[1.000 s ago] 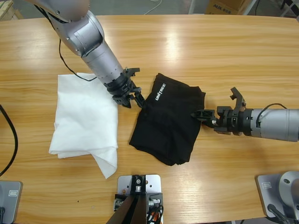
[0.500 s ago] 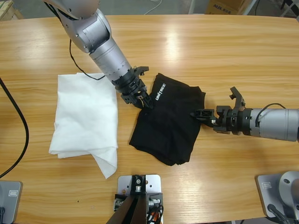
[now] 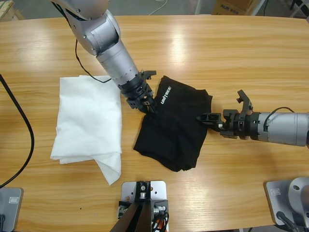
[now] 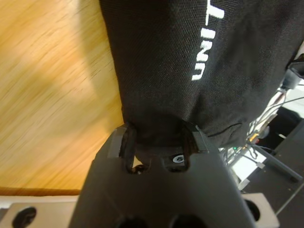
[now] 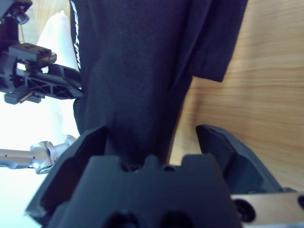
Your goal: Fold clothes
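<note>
**Left gripper brought onto the shirt's edge**

The left gripper point(image 3: 148, 105) is being carried away from the white garment point(image 3: 89, 126) and toward the right end of the tabletop, onto the lettered edge of the black T-shirt point(image 3: 174, 128). That edge, a second ago lying free just beside the jaws, is now being held between them, with fabric point(image 4: 161, 85) pressed into the jaw gap.

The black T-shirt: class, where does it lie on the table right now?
In the high view the black T-shirt lies folded flat near the table's middle, between the left gripper and right gripper, right of the white garment.
</note>
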